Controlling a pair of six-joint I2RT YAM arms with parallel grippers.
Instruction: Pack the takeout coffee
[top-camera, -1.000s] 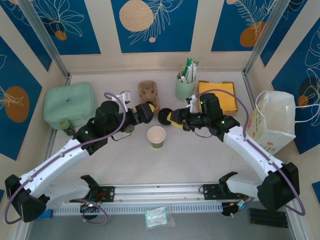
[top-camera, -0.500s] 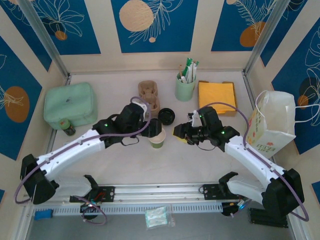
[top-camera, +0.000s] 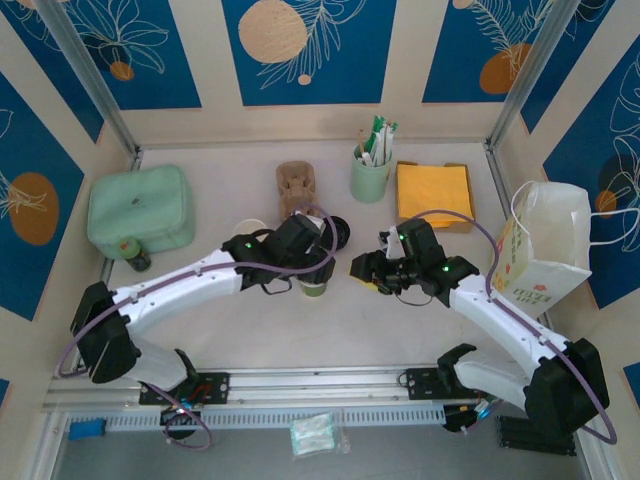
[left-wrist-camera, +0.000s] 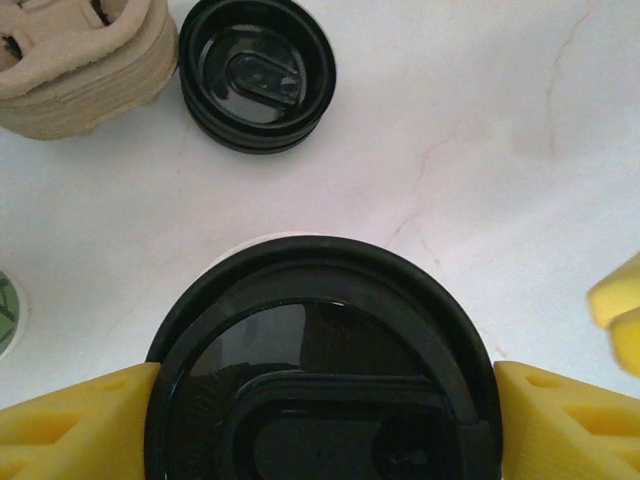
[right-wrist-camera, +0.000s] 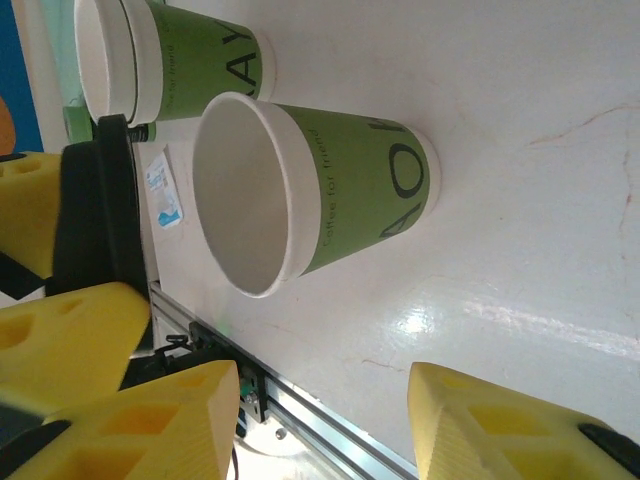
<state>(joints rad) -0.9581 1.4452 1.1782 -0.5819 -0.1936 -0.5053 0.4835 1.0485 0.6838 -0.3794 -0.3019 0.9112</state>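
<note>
My left gripper (left-wrist-camera: 320, 400) is shut on a round black lid (left-wrist-camera: 320, 330), one yellow finger on each side of its rim. It holds the lid just above a lidless green-and-white paper cup (right-wrist-camera: 350, 190), a small gap showing between lid (right-wrist-camera: 95, 220) and cup mouth. In the top view that cup (top-camera: 314, 288) stands at mid-table under my left gripper (top-camera: 318, 262). My right gripper (right-wrist-camera: 325, 400) is open and empty, just right of the cup (top-camera: 362, 270). A takeout coffee with its lid on is out of view.
A loose black lid (top-camera: 338, 232) lies behind the cup, beside a cardboard cup carrier (top-camera: 296, 183). More paper cups (right-wrist-camera: 170, 60) stand to the left. At the back are a green mug of sachets (top-camera: 370, 172) and orange napkins (top-camera: 433, 192); a paper bag (top-camera: 545, 245) right, green case (top-camera: 138, 208) left.
My left arm has swung right, carrying the lid to above the open cup. My right gripper has drawn back from the lids toward the near right.
</note>
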